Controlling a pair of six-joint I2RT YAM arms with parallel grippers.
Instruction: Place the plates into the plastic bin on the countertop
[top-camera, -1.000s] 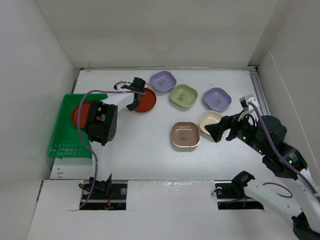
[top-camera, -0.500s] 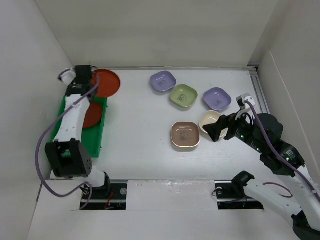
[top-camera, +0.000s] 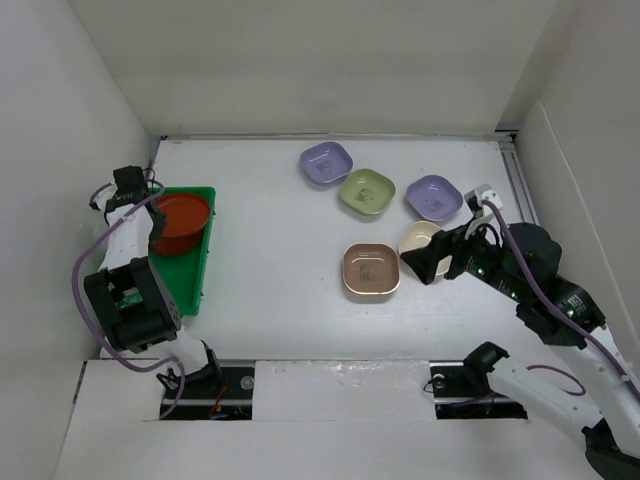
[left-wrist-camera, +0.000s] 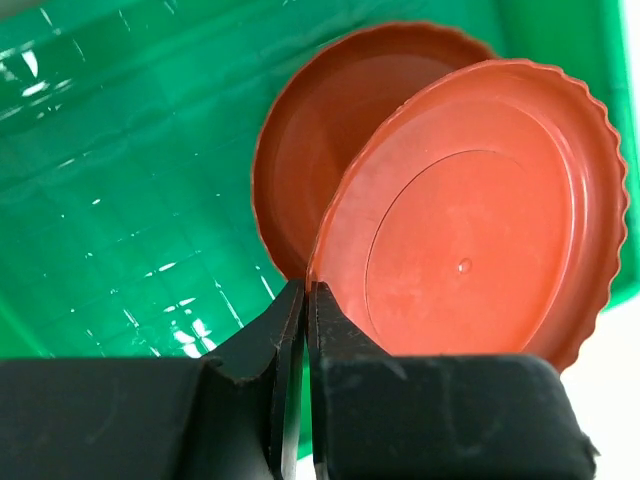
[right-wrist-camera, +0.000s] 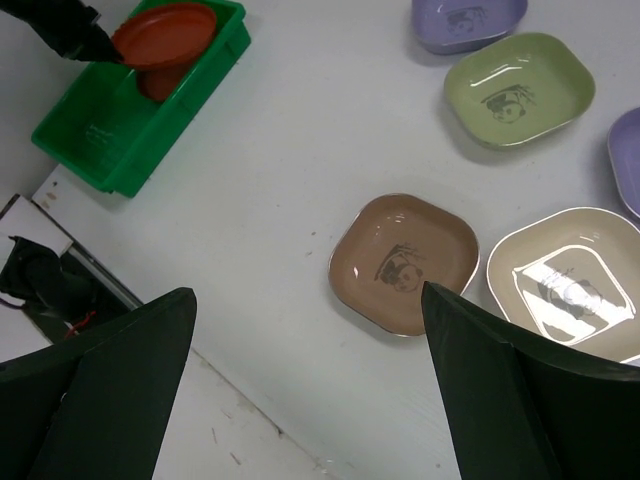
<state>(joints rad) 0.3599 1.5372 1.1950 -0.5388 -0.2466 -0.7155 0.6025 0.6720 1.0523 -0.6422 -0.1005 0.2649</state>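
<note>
left gripper (left-wrist-camera: 304, 292) pinched on red-brown plate (left-wrist-camera: 470, 230) rim — over green bin (left-wrist-camera: 120, 200), right gripper (right-wrist-camera: 308, 295) wide open, empty

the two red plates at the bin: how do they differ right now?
The held red plate is pinched at its rim by the left fingers; the lower red plate has no gripper on it. The held red plate hangs raised over the green bin; the lower red plate lies on its floor, partly covered from above. Both are round, flat and red-brown.
</note>
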